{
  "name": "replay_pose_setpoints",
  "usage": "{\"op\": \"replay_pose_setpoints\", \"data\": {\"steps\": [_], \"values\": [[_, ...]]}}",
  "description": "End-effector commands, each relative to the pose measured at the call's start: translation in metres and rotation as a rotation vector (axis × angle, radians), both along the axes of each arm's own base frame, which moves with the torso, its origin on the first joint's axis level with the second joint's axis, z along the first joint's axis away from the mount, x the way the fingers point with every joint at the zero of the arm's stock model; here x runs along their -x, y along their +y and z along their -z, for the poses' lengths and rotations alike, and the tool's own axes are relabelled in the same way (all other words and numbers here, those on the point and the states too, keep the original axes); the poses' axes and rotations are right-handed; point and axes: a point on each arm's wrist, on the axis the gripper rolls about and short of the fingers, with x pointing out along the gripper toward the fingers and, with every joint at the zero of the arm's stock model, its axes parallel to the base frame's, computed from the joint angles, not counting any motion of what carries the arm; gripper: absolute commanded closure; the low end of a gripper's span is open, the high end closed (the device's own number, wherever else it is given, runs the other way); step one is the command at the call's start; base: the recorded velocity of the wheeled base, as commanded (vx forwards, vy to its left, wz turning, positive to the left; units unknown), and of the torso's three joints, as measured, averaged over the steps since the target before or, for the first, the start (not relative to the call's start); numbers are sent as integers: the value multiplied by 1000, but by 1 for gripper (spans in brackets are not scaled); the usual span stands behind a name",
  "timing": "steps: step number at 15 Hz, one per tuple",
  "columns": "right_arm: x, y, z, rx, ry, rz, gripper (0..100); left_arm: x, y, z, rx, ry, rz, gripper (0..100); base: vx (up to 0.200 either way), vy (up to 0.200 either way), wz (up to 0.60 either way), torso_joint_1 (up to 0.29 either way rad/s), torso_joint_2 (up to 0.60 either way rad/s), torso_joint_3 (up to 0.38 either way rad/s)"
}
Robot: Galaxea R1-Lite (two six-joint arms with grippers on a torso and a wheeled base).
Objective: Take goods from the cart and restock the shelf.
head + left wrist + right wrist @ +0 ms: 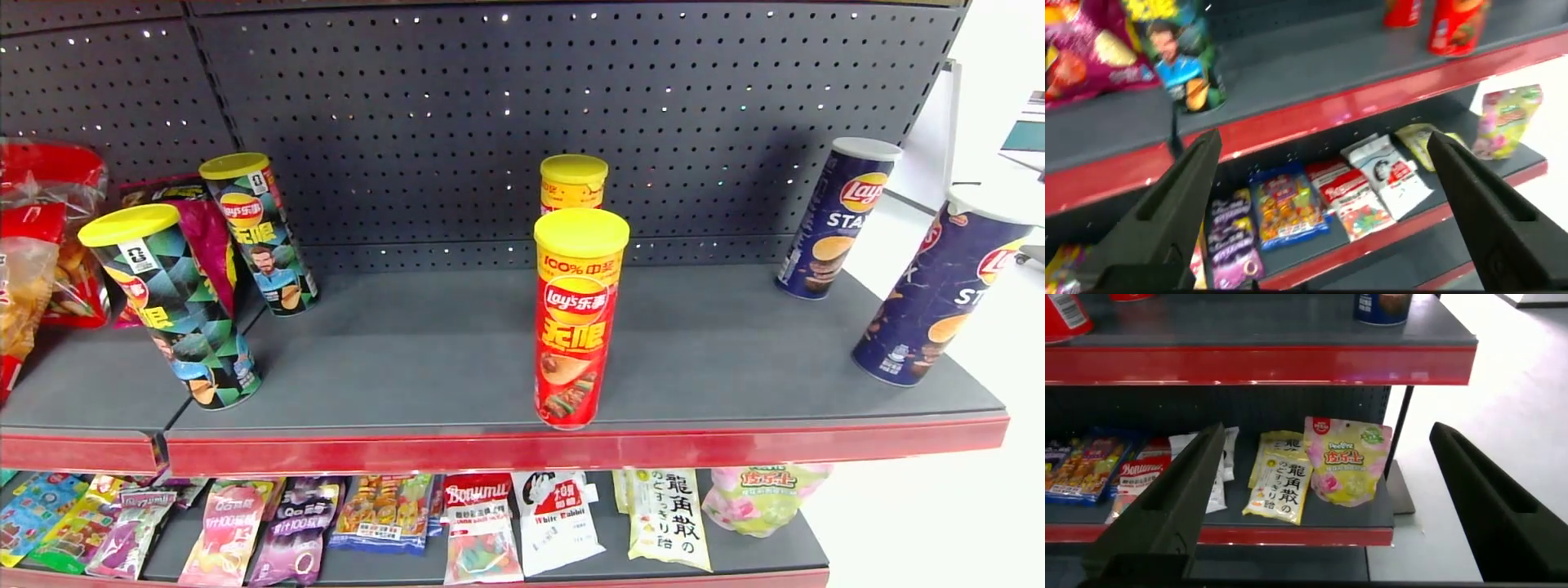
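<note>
Nearest the lens, the left gripper (pixel 1323 139): fingers spread wide, nothing between them, hanging in front of the shelf (pixel 424 343) and facing flat sweet packets (pixel 1290 204) on its lower tier. Same for the right gripper (pixel 1327 429): wide open, empty, facing the right end of that tier, where a pale green pouch (pixel 1347 461) leans just beside a yellow-white packet (pixel 1280 478).

On the upper tier, from the left:
- red snack bags (pixel 41 220) piled at the far end
- a teal-patterned can (pixel 171 306) with a yellow lid, standing near the red front lip (pixel 571 451)
- a magenta bag (pixel 208 237) just behind it
- a second teal can (pixel 260 233) farther back, close to the pegboard (pixel 571 98)

Well apart from these, in the middle, a red can (pixel 578 318) with a yellow lid, standing right at the lip. Straight behind it a twin can (pixel 573 184), mostly hidden.

Well apart again to the right, a dark blue can (pixel 833 220) with a white lid near the back. Then a second blue can (pixel 939 294) at the tier's right end, nearer the front. All six standing on their bases.
</note>
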Motion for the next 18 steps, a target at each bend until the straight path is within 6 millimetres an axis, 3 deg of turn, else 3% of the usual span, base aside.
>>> {"op": "replay_pose_setpoints", "data": {"steps": [1,2,3,4,7,11,12,15,18], "values": [[3,2,-23,-3,-49,-98,0,-4,1,13,-2,38,-37,0,0,0,0,0,0,0],[-6,3,-70,-57,-14,-162,0,-6,1,20,-5,62,-65,0,0,0,0,0,0,0],[-17,3,-100,-87,7,-182,0,-8,1,26,-7,77,-91,0,0,0,0,0,0,0],[-30,5,-116,-62,39,-236,0,-10,2,34,-9,89,-117,0,0,0,0,0,0,0],[-102,18,-133,69,239,-415,0,-13,3,40,8,73,-188,0,0,0,0,0,0,0],[-187,50,-119,102,291,-456,0,-13,4,44,17,113,-232,0,0,0,0,0,0,0],[-201,58,-114,107,297,-453,0,-13,4,44,32,116,-232,0,0,0,0,0,0,0],[-216,88,-94,125,363,-553,0,-13,4,44,30,116,-234,0,0,0,0,0,0,0],[-233,100,-83,133,398,-570,0,-13,4,44,29,115,-241,0,0,0,0,0,0,0]]}}
